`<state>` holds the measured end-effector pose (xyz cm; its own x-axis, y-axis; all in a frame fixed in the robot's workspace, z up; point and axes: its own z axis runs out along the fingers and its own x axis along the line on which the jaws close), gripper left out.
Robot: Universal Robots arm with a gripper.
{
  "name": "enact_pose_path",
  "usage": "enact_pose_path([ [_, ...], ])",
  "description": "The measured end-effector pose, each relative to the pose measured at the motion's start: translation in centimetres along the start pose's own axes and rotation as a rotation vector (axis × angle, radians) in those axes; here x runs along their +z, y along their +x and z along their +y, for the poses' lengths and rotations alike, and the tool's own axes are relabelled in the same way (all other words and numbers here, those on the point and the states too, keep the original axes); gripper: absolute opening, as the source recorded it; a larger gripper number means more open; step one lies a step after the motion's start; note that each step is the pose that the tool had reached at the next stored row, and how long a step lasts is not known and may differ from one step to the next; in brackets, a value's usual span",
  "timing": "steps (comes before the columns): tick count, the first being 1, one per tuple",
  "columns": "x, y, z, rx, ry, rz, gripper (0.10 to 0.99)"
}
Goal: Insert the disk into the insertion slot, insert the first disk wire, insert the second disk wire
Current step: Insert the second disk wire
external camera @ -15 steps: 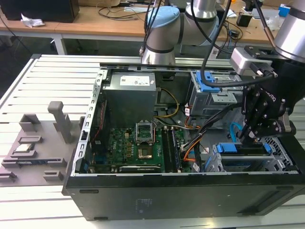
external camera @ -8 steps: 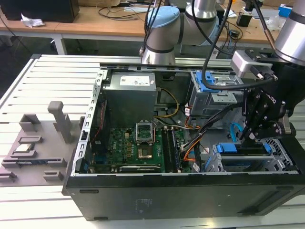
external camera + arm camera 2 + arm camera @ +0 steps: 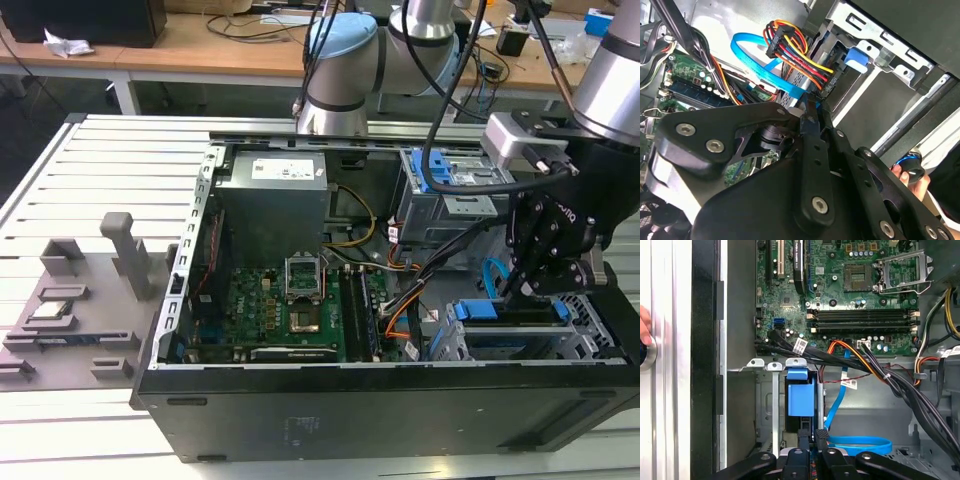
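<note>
The disk (image 3: 801,399), in its bright blue frame, sits inside the insertion slot (image 3: 767,405), a low silver cage at the case's corner on the exterior view's right (image 3: 590,335). The first disk wire (image 3: 800,57), an orange, red and black bundle, ends in a black plug (image 3: 829,86) seated at the disk's rear. My gripper (image 3: 812,437) stands right behind the disk, fingers close together on the plug end of the second disk wire (image 3: 860,442). That light-blue cable loops away from the fingertips (image 3: 757,57). The exterior view shows the gripper (image 3: 520,290) low over the cage.
The green motherboard (image 3: 290,310), the power supply (image 3: 275,195) and a taller grey cage with a blue latch (image 3: 450,190) fill the open case. Thick black cables (image 3: 920,400) run beside the slot. A hand (image 3: 644,325) rests outside the case wall. A grey fixture (image 3: 80,300) stands on the exterior view's left.
</note>
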<state>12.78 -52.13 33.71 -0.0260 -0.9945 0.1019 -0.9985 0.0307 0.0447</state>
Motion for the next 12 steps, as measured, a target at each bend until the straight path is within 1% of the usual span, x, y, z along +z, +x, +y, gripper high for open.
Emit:
enact_pose_path([
  [5,0.04,-0.01,-0.01,0.000,0.000,-0.0008,0.173],
  [6,0.04,-0.01,-0.01,0.000,0.000,-0.0008,0.235],
  [7,-0.22,0.02,0.01,0.000,0.000,-0.0004,0.235],
  [9,-1.19,0.08,0.05,0.000,0.000,-0.0002,0.235],
  [10,-2.10,0.04,0.10,0.000,0.000,-0.0003,0.235],
  [11,-2.81,-0.15,0.14,0.000,0.000,0.0001,0.235],
  [12,-3.43,-0.35,0.17,0.000,0.000,0.0003,0.157],
])
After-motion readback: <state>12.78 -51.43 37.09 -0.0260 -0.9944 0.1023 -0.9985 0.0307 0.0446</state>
